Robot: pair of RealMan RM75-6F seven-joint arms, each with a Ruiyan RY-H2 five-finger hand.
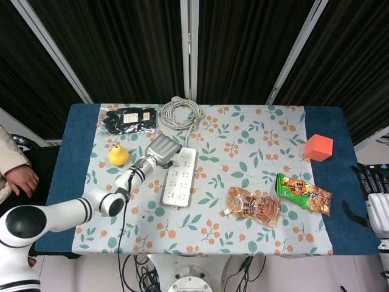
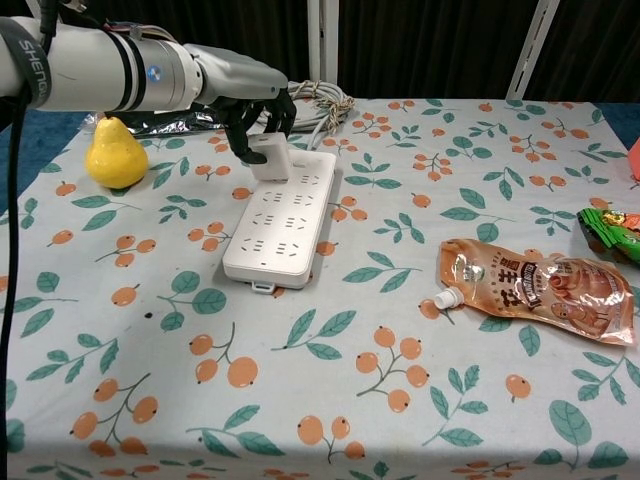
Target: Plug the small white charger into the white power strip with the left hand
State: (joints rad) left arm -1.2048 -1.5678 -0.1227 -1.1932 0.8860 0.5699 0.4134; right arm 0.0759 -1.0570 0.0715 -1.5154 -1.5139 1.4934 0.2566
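The left hand [image 2: 250,100] grips the small white charger [image 2: 270,157] at the far end of the white power strip [image 2: 285,220], near the coiled cord [image 1: 180,114]. The right hand [image 1: 372,193] hangs off the table's right edge [image 1: 340,201], fingers spread, holding nothing

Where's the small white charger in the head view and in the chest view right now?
Head view: charger hidden under the left hand, at the power strip's far end.
Chest view: charger upper left, gripped by the left hand at the strip's far end.
Shared landmark: the yellow pear, left of the strip.
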